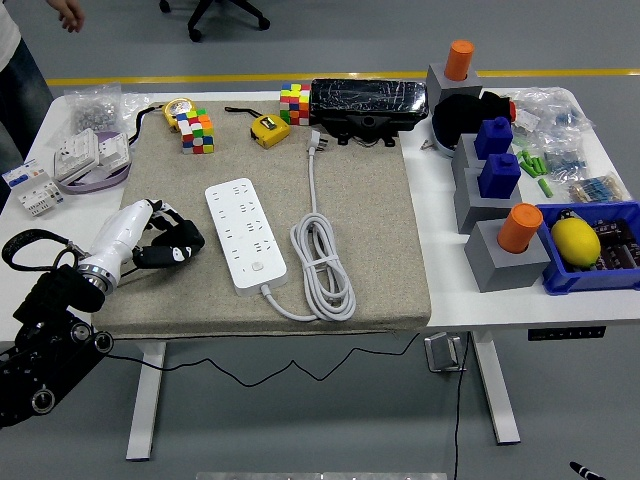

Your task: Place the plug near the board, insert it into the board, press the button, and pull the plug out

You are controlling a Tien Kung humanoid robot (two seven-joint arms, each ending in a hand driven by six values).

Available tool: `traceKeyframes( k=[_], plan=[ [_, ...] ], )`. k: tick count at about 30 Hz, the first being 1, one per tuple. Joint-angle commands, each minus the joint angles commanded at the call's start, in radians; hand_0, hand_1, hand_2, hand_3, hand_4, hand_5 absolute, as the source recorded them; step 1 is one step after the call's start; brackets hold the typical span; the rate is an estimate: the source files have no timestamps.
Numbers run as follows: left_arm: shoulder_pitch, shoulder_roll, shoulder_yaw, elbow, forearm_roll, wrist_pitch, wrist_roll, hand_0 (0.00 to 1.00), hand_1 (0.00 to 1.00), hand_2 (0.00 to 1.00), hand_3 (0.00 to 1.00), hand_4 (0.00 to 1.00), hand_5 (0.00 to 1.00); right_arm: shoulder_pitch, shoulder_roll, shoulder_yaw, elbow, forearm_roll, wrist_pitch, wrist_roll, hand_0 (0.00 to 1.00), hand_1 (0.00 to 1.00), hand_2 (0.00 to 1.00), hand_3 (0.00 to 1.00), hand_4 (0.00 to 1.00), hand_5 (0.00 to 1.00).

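Left hand (165, 243) is seen low over the beige mat (380, 200), just left of the white power strip (245, 234), apart from it; dark fingers (185, 237) loosely curled, a black plug between them. Right hand isn't in the pic.

Strip lies lengthwise on the mat, sockets up, round button (258, 267) near its near end. Cable (322, 265) is coiled in loops just right of the strip, then runs straight up to its own plug (317, 141) at the mat's far edge, beside the yellow tape measure (268, 129) — well apart from the strip, but the black plug has already been at the strip and pulled away, so the job is counted as nearly done.

Handling, as judged: black plug is light, rigid, smooth plastic; best pinched across the flat sides of its body, prongs left free. Its cord is thin, but some drag is to be expected. Strip is light and could slide when the plug is pushed in or pulled out; it may need pinning.

Writing: no brand or label can be read at this res.
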Motion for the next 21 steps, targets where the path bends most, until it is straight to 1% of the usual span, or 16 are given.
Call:
traceKeyframes(
  k=[2,4,5,7,10,11,14,16,17,19,21],
  plan=[
    [0.000,0.003,-0.001,-0.003,0.004,-0.017,0.018,0.726,0.724,0.676,0.640,0.907,0.247,-0.001,0.000,0.000,-0.001,0.000,0.000,0.000,0.651,0.652,0.658,0.570,0.991,0.558],
    [0.004,0.005,-0.004,-0.007,0.006,-0.022,0.023,0.726,0.724,0.676,0.640,0.907,0.247,-0.001,-0.001,0.001,0.000,0.000,0.000,0.000,0.651,0.652,0.658,0.570,0.991,0.558],
    [0.008,0.006,-0.008,-0.013,0.008,-0.026,0.027,0.736,0.747,0.717,0.691,0.914,0.267,-0.002,-0.001,0.003,0.001,-0.001,0.000,0.000,0.656,0.653,0.658,0.570,0.990,0.558],
    [0.014,0.007,-0.016,-0.024,0.005,-0.025,0.026,0.736,0.747,0.717,0.691,0.914,0.267,-0.002,-0.001,0.004,0.001,-0.001,0.000,0.000,0.656,0.653,0.658,0.570,0.990,0.558],
    [0.032,0.012,-0.037,-0.064,-0.012,-0.013,0.015,0.736,0.747,0.717,0.691,0.914,0.267,-0.002,0.000,0.006,0.002,-0.002,0.000,0.001,0.656,0.653,0.658,0.570,0.990,0.558],
    [0.039,0.014,-0.047,-0.080,-0.025,-0.003,0.005,0.731,0.734,0.704,0.687,0.934,0.305,-0.002,0.000,0.006,0.002,-0.003,0.000,0.000,0.651,0.652,0.658,0.570,0.990,0.558],
    [0.058,0.016,-0.081,-0.125,-0.092,0.033,-0.045,0.731,0.734,0.704,0.687,0.934,0.305,-0.003,0.000,0.007,0.001,-0.003,0.000,0.001,0.651,0.652,0.658,0.570,0.990,0.558],
    [0.072,0.015,-0.114,-0.156,-0.164,0.074,-0.098,0.731,0.734,0.704,0.687,0.934,0.305,-0.001,0.000,0.008,0.000,-0.004,-0.001,0.001,0.651,0.652,0.658,0.570,0.990,0.558],
    [0.076,0.014,-0.123,-0.164,-0.196,0.086,-0.118,0.645,0.658,0.591,0.591,0.877,0.329,-0.001,0.000,0.009,0.000,-0.004,-0.001,0.001,0.654,0.653,0.658,0.570,0.991,0.558],
    [0.087,0.010,-0.153,-0.186,-0.274,0.117,-0.162,0.645,0.658,0.591,0.591,0.877,0.329,-0.001,0.002,0.011,0.001,-0.003,-0.001,0.001,0.654,0.653,0.658,0.570,0.991,0.558],
    [0.092,0.007,-0.170,-0.197,-0.328,0.131,-0.181,0.645,0.658,0.591,0.591,0.877,0.329,0.000,0.002,0.012,0.000,-0.004,-0.001,0.001,0.654,0.653,0.658,0.570,0.991,0.558]
  ],
)
